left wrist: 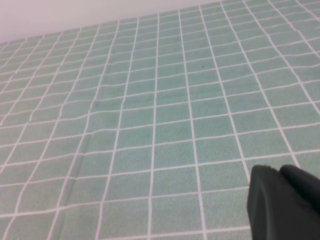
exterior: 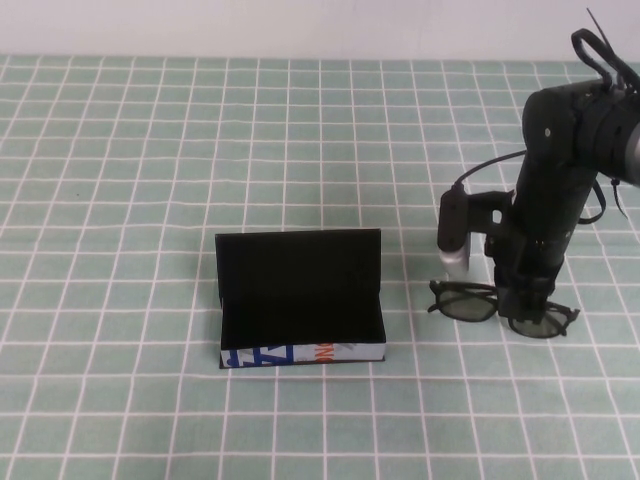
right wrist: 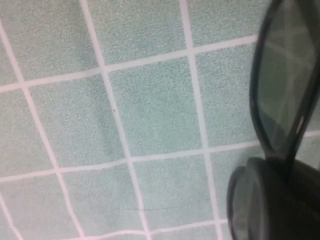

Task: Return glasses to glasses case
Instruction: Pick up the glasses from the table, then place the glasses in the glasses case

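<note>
The glasses case (exterior: 300,290) stands open in the middle of the table, lid upright, white printed front edge toward me. The black glasses (exterior: 465,303) rest on the table to its right. My right gripper (exterior: 522,298) points straight down at their bridge and is shut on the glasses, which still touch the table. In the right wrist view one dark lens (right wrist: 287,90) runs into the right gripper (right wrist: 287,172). My left gripper (left wrist: 282,200) shows only in the left wrist view, shut and empty above bare cloth.
A green checked cloth (exterior: 150,180) covers the whole table. A gap of about one tile separates the case from the glasses. The right arm's camera housing (exterior: 453,230) hangs just behind the glasses.
</note>
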Action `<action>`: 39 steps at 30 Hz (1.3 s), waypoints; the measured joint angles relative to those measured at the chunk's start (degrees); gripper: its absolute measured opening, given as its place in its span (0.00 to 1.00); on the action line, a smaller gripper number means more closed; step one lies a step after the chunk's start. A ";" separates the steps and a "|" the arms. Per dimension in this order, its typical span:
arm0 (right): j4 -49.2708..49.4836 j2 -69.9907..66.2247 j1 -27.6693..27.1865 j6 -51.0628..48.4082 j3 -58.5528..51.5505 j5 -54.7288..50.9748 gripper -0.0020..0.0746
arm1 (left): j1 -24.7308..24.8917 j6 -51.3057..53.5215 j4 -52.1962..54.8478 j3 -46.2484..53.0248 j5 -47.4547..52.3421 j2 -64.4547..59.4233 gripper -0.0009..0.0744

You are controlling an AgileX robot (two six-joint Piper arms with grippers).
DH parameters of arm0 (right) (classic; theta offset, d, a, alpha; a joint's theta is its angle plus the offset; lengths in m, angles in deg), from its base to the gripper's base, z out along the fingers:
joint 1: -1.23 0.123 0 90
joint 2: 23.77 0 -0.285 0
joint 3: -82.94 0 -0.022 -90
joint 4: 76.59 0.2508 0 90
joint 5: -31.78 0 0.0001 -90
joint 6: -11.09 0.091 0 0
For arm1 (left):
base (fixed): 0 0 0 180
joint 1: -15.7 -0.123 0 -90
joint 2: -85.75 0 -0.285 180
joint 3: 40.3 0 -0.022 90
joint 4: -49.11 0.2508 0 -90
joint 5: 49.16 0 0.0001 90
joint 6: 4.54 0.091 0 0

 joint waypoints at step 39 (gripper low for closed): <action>7.35 6.58 19.89 2.86 10.40 -2.30 0.03 | 0.00 0.00 -0.31 0.00 0.00 0.00 0.01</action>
